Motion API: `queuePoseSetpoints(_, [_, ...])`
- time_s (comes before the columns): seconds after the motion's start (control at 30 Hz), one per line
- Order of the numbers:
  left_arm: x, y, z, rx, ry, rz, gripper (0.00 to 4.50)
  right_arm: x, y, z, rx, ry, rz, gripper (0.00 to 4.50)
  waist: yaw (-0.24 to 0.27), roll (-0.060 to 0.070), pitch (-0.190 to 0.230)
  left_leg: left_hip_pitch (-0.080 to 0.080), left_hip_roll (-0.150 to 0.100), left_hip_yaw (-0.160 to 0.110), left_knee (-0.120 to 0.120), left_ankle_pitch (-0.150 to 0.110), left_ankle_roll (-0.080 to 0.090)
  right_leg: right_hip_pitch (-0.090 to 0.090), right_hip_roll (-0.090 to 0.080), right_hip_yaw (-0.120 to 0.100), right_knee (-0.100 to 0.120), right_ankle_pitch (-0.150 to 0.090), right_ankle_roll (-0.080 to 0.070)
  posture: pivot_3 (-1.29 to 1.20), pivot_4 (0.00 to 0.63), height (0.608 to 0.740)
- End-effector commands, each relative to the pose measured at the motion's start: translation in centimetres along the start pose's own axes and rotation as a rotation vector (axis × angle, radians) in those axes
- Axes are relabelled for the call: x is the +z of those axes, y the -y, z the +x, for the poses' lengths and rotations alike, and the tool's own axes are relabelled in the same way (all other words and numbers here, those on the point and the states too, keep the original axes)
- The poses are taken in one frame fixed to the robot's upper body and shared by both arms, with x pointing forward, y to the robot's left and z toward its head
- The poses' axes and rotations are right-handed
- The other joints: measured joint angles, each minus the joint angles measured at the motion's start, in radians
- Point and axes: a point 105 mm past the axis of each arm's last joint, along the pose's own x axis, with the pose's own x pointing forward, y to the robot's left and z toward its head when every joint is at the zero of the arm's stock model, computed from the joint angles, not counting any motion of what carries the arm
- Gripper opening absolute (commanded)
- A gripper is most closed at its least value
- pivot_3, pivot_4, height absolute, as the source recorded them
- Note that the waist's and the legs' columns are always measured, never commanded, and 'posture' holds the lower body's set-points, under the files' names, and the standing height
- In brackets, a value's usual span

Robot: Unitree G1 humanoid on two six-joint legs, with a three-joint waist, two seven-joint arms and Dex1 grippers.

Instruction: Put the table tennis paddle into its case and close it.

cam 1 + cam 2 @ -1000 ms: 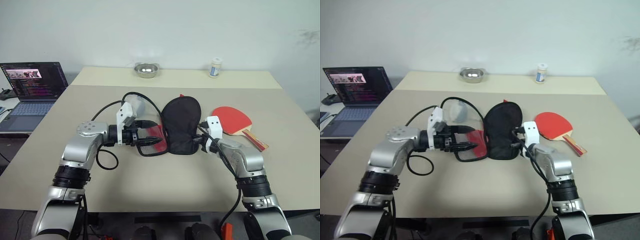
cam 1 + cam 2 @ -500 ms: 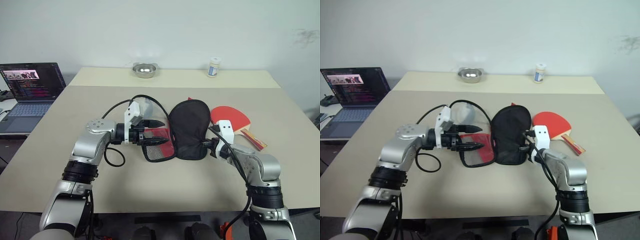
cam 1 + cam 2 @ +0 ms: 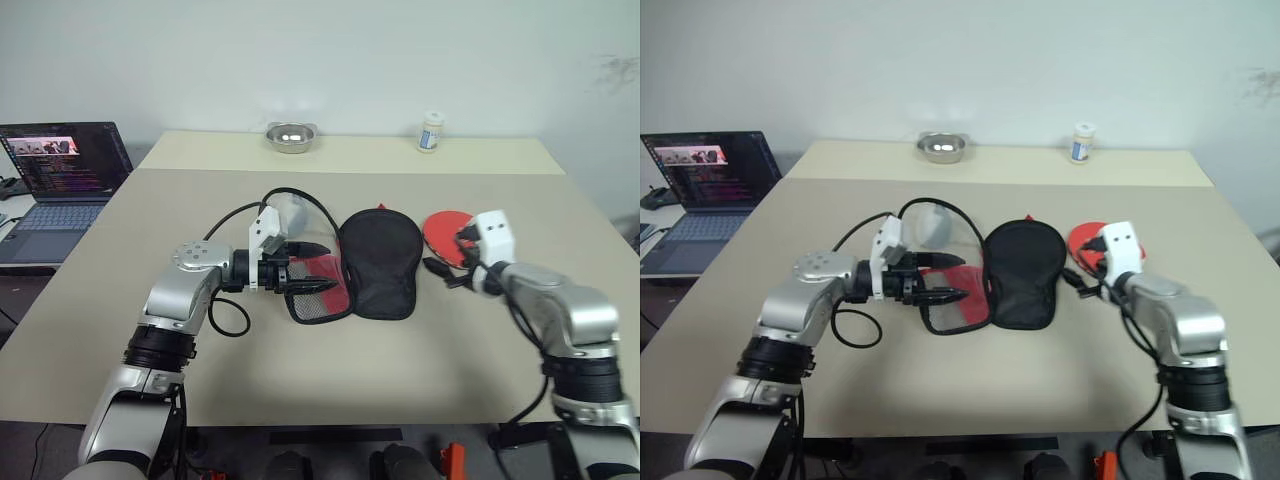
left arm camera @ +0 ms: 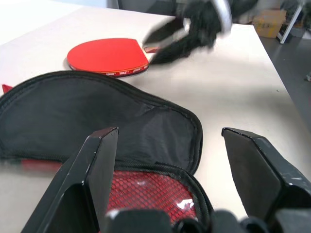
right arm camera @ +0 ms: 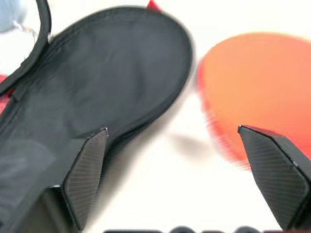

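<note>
So the case [image 3: 378, 262] is lying unzipped on the beige table [image 3: 300, 380], black half flat in the middle and the red mesh half [image 3: 318, 292] folded out toward the robot's left; nothing's inside it as far as I can see, just black lining and red mesh. The table tennis paddle [image 3: 447, 228] sits flat on the table just to the right of the case, red face up, not touching it. The left gripper [image 3: 318, 266] hangs over the red mesh half with its fingers spread wide, one above and one below, not clamped on anything. The right gripper [image 3: 448, 264] is up off the table between case and paddle, jaws wide apart and empty. Along the far edge there's a little metal bowl [image 3: 291, 137] and a small white bottle [image 3: 431, 132]; can't tell what's in either. An open laptop [image 3: 60, 180] sits off to the left.
</note>
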Motion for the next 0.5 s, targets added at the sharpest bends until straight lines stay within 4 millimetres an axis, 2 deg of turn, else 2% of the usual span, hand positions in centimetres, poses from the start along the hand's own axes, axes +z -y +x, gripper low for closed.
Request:
queuePoseSetpoints(0.03, [2.1,0.5,0.1,0.003,0.062,0.040,3.70,1.1,2.1,-2.3,-0.031,0.062,-0.075,4.48,0.001,0.000,0.000,0.000,0.000,0.000,0.000,0.000,0.000,0.000,0.000,0.000,0.000,0.000,0.000,0.00,0.150,0.740])
queuePoseSetpoints(0.13, [3.2,1.0,1.0,-0.006,0.099,0.059,3.70,-0.6,4.1,-3.1,-0.040,0.006,-0.127,4.48,0.002,0.000,0.000,0.000,0.000,-0.001,0.000,0.000,0.000,0.000,0.000,0.000,0.000,0.000,0.000,0.00,0.150,0.740])
queuePoseSetpoints(0.23, [4.5,1.3,1.8,-0.018,0.116,0.109,3.70,-2.3,5.9,-3.4,-0.041,-0.045,-0.091,4.48,0.002,0.000,0.000,0.000,-0.001,0.000,0.001,0.000,0.000,0.001,0.001,0.000,0.000,0.001,0.001,0.00,0.150,0.740])
queuePoseSetpoints(0.4, [6.4,1.1,2.6,-0.032,0.147,0.162,3.70,-3.8,8.9,-2.3,-0.101,-0.093,-0.025,4.48,-0.001,0.000,0.000,0.001,-0.001,0.001,0.002,0.001,0.001,0.001,0.002,0.002,0.001,0.001,0.002,0.00,0.150,0.740])
queuePoseSetpoints(0.5, [6.4,1.0,2.8,-0.044,0.140,0.175,3.70,-4.1,9.8,-1.2,-0.111,-0.104,-0.014,4.48,-0.004,0.000,0.000,0.003,-0.001,0.002,0.002,0.001,0.001,0.002,0.003,0.003,0.001,0.001,0.002,0.00,0.150,0.740])
